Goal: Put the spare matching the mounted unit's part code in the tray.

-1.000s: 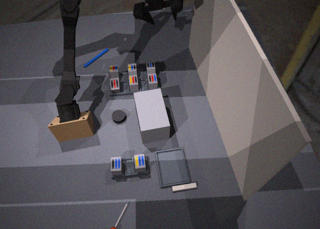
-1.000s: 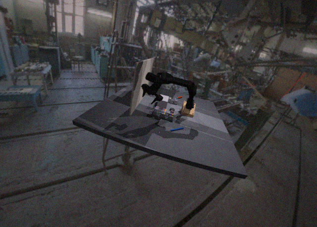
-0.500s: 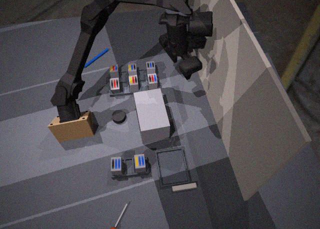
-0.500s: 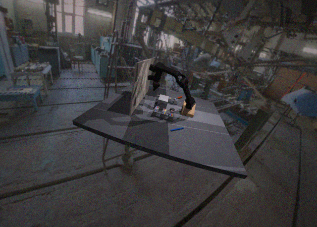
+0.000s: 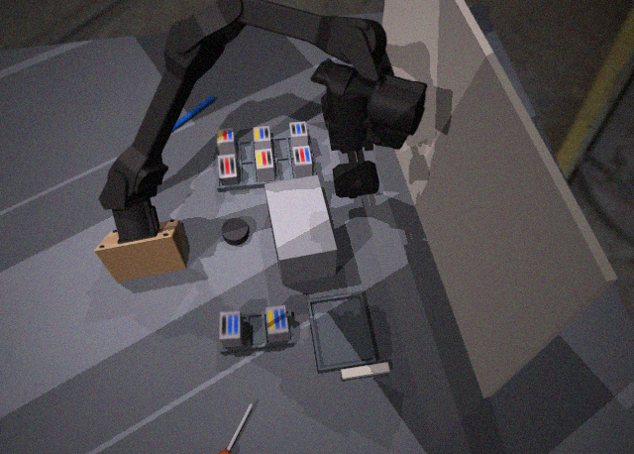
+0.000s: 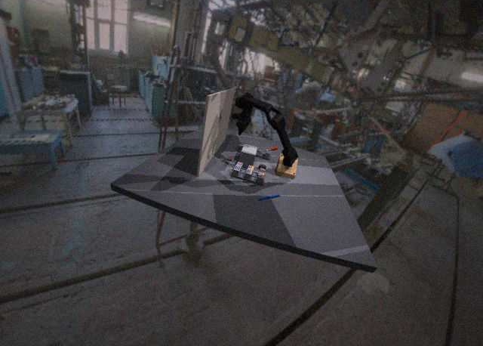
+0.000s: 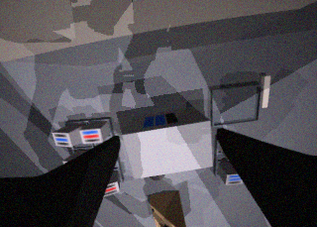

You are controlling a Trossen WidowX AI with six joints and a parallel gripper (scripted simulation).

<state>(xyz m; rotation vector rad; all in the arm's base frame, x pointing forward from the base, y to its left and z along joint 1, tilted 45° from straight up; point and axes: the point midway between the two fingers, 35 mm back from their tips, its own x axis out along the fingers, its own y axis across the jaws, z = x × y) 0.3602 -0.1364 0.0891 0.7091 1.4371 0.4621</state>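
Dim industrial hall, tall windows (image 6: 105,32) at back, steel framework (image 6: 296,41), stained concrete floor (image 6: 97,288)

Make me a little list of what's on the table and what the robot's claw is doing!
claw: gripper open, holding nothing, up behind the big box
big box: grey block, code on its back shows two blue bars and a black one
back rack: six striped spares
front rack: two spares
tray, nothing in it
extras: blue pen, black puck
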